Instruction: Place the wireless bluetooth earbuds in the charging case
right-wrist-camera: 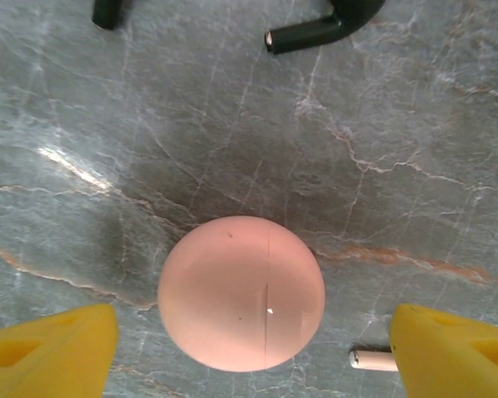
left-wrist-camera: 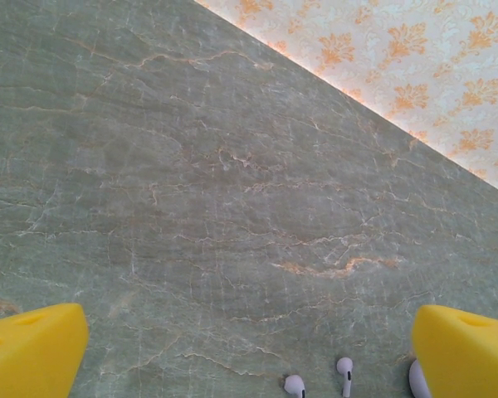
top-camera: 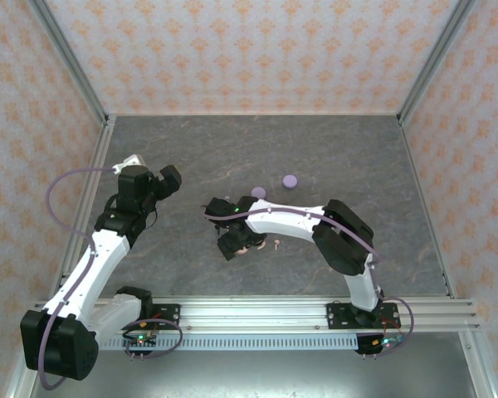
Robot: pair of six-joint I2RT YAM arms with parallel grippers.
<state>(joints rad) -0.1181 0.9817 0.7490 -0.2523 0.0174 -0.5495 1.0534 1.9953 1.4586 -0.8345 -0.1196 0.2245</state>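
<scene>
Right hand (right-wrist-camera: 253, 333) hangs open over the pink round case (right-wrist-camera: 241, 292), a finger on each side as if to grab it, while a pale earbud (right-wrist-camera: 372, 359) lies just beside one finger.

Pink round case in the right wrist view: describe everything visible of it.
The pink round case is a smooth, pale-pink disc, plastic-looking, with a faint straight line across its top. It lies flat on the grey marbled table, between the right end effector's open yellow fingers, touching neither. A pale earbud stem lies just beside it, apart.
</scene>
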